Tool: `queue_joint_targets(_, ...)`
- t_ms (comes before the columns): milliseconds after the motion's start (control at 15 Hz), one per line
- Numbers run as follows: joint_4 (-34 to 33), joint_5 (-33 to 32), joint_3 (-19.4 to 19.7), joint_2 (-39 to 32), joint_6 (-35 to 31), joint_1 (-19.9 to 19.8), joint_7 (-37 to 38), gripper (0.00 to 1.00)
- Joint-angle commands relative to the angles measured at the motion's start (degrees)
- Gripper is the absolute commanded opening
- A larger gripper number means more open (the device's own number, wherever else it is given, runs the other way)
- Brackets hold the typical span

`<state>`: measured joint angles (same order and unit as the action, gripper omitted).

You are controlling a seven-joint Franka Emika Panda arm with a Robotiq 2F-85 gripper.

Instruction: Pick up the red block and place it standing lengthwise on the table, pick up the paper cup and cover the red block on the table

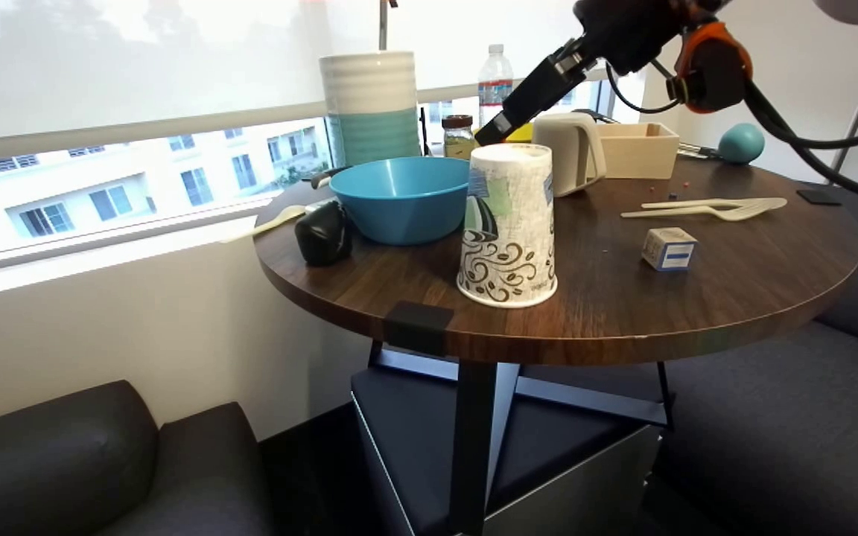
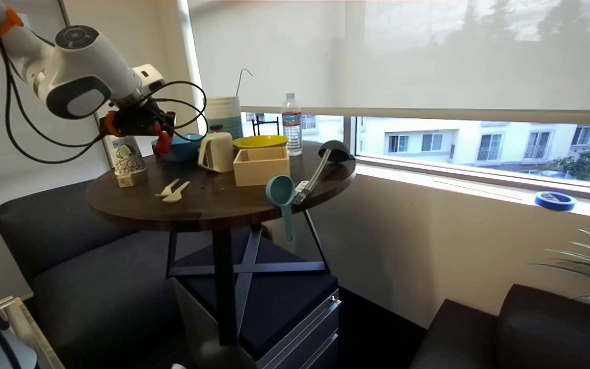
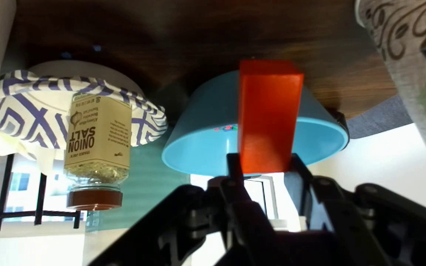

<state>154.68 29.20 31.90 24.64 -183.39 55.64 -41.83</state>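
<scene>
The red block is held between the fingertips of my gripper, its long side reaching away from the fingers, in front of the blue bowl. In an exterior view the block hangs upright in the air below the gripper. In an exterior view the gripper tip is behind the paper cup and the block is mostly hidden. The paper cup stands upside down, wide rim on the table, near its edge. It also shows in an exterior view and cut off in the wrist view.
The blue bowl sits beside the cup. A white pitcher, wooden box and onion salt jar stand behind. A small grey-white cube and pale plastic fork and spoon lie beyond the cup. A water bottle stands farther back.
</scene>
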Motion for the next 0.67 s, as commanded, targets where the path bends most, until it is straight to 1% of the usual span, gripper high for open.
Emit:
queue_joint_targets(0,1.47,0.59,7.14,2.34,-4.67,8.02,-2.18,0.08)
queue_joint_targets(67,1.65,0.21,9.04,2.70,-5.62,9.83,-2.11,0.08)
queue_joint_targets(267,2.68,-0.89,13.88,3.68,-8.50,13.62,-2.39,0.08)
queue_joint_targets(600,3.43,-2.64,20.91,6.53,-13.04,20.21,-3.30,0.08)
